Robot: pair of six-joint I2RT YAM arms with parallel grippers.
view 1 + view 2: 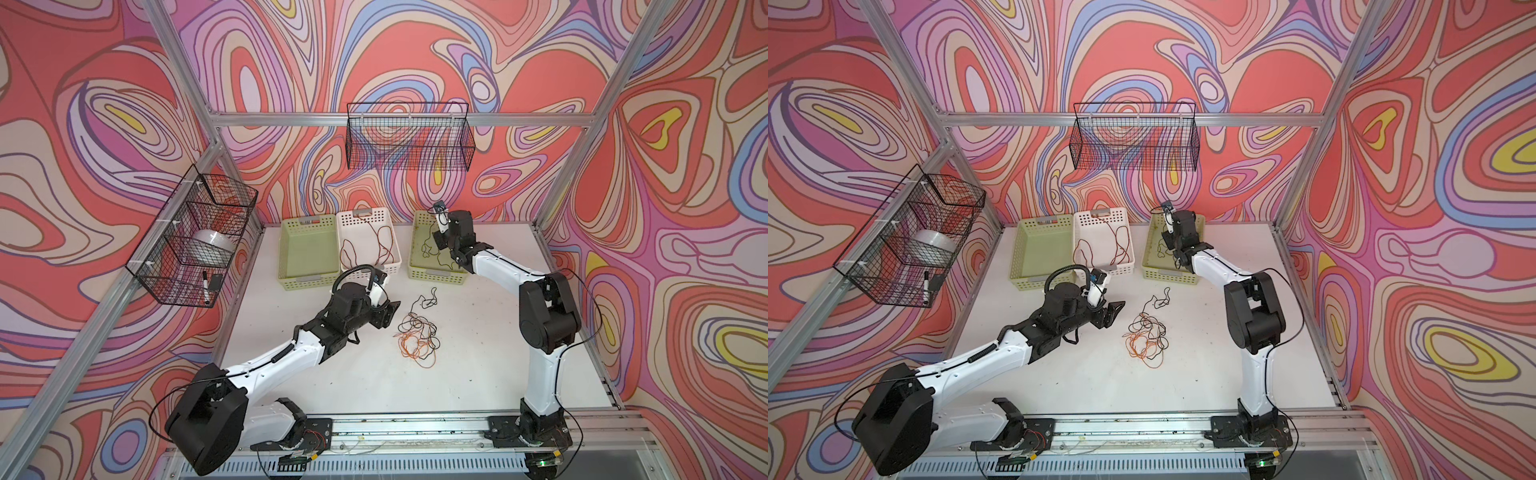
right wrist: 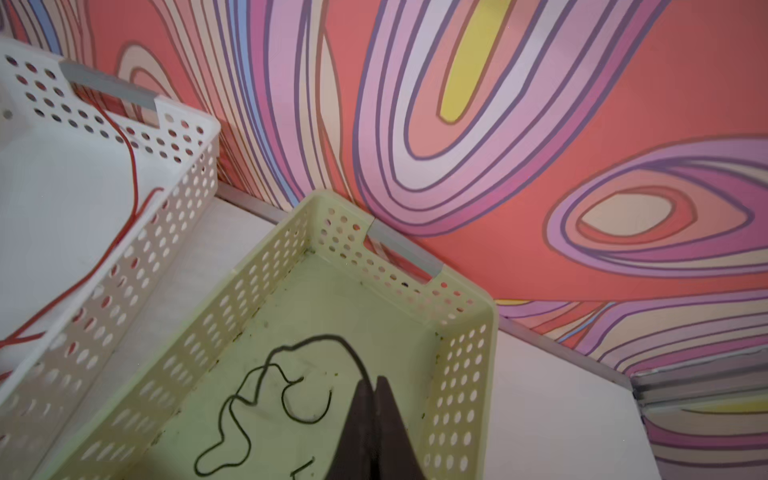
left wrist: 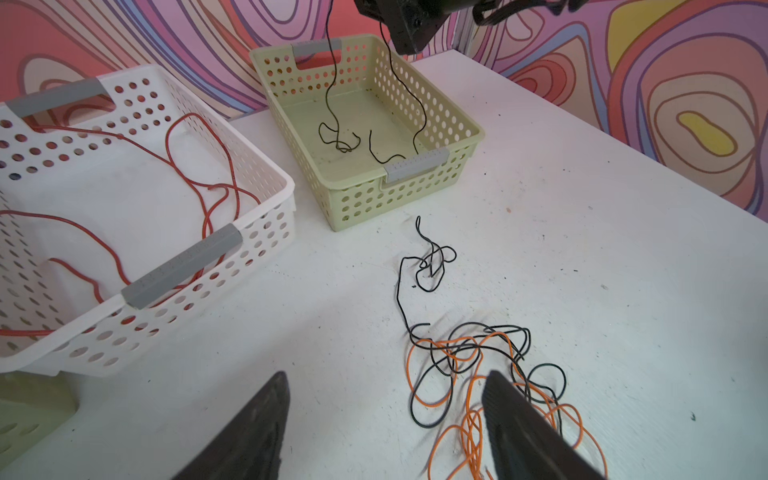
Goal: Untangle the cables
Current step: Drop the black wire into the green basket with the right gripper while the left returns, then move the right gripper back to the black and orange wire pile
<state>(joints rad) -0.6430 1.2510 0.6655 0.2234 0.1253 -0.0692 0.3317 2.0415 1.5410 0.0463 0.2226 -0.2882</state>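
An orange cable [image 1: 415, 349] [image 3: 469, 390] lies tangled with a black cable [image 1: 428, 297] [image 3: 428, 266] on the white table, mid-way between the arms. My left gripper [image 1: 394, 312] [image 3: 387, 376] hovers open just left of that tangle, nothing between its fingers. A reddish-brown cable [image 1: 374, 241] [image 3: 104, 249] lies looped in the white basket [image 3: 266, 232]. Over the right green basket [image 1: 436, 274] [image 2: 461, 374], my right gripper [image 1: 436, 243] [image 2: 372, 384] is shut on another black cable [image 2: 249, 399], which hangs into that basket.
An empty green basket [image 1: 307, 249] stands left of the white one, all three along the back wall. Black wire baskets hang on the back wall [image 1: 409, 137] and the left wall [image 1: 195, 237]. Aluminium frame posts edge the table.
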